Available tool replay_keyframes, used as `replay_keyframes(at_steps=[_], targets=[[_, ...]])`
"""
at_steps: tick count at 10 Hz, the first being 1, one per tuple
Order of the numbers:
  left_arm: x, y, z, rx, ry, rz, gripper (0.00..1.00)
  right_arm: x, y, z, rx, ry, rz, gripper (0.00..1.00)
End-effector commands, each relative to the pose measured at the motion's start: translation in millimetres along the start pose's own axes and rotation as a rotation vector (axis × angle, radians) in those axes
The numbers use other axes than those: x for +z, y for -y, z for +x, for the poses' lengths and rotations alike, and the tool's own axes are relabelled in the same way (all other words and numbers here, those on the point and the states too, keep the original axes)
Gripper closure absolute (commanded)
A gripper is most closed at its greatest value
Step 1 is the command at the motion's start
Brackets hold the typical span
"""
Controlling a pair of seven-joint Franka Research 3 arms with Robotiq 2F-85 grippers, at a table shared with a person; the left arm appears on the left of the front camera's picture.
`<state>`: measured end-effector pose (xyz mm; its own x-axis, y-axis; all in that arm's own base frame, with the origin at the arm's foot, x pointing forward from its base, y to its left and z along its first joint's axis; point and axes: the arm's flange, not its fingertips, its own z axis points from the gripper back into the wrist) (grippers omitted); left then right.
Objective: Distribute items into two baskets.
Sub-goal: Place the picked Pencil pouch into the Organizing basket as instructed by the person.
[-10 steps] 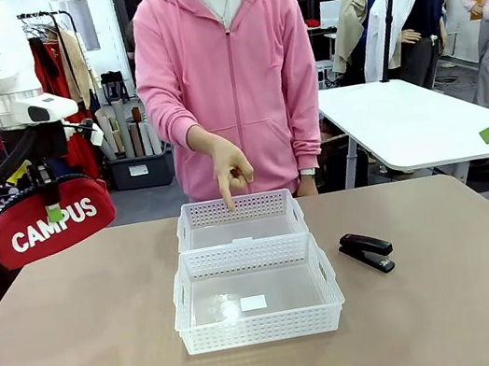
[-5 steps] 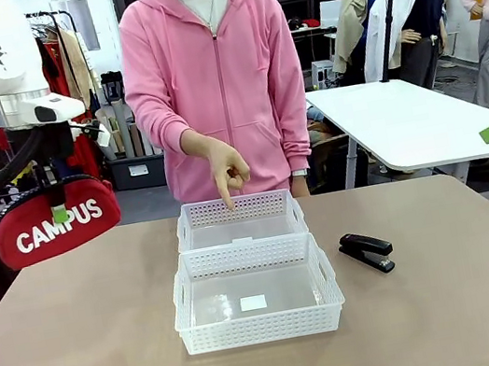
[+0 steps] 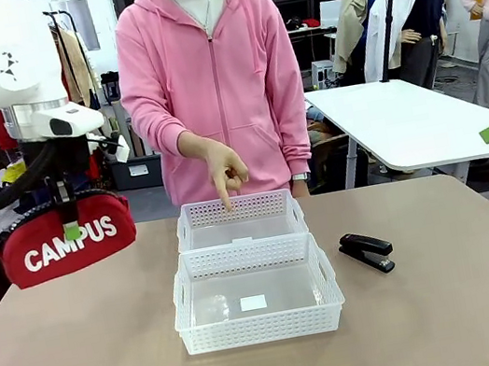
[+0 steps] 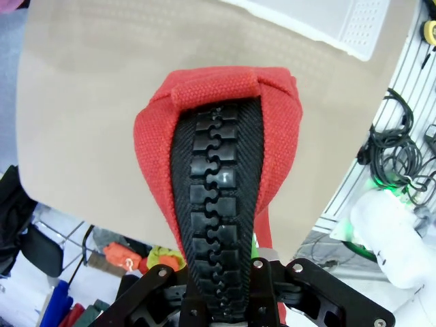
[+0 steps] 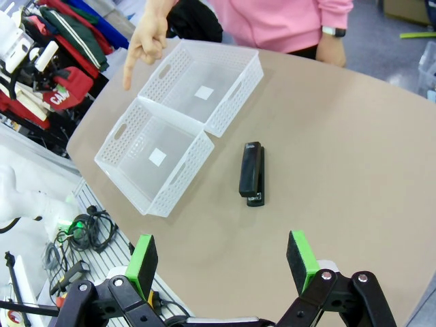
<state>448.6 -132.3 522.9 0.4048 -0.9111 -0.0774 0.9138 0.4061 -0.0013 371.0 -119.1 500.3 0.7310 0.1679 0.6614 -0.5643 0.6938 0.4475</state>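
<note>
- Left hand (image 3: 71, 229) clamps the red pouch (image 3: 34, 253) by its zipper ridge; it hangs just beneath, looking soft, light and saggy.
- Right hand (image 5: 221, 262) gapes empty; the stapler (image 5: 252, 172) lies ahead on the desk (image 5: 354, 170), probably stiff and dense. Grip across its narrow body.

The right pincer (image 5: 221, 260) hangs wide open above the tan surface (image 5: 340, 170), where a black stapler (image 5: 251, 173) lies beside the near basket (image 5: 178, 182), which touches the far basket (image 5: 235, 101), a person's hand (image 5: 146, 37) pointing downward.
</note>
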Motion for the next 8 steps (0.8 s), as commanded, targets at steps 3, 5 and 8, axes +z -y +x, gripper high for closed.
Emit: replay_keyframes(at_steps=[3,5,8], targets=[[-9,50,4,-0.056,0.087,0.006,1.0,-1,1,1,0.009,0.02,0.012,0.0],[-4,66,23,-0.118,0.11,-0.014,1.0,-1,1,1,0.009,0.02,0.012,0.0],[1,85,56,-0.193,0.101,0.002,1.0,-1,1,1,0.009,0.02,0.012,0.0]])
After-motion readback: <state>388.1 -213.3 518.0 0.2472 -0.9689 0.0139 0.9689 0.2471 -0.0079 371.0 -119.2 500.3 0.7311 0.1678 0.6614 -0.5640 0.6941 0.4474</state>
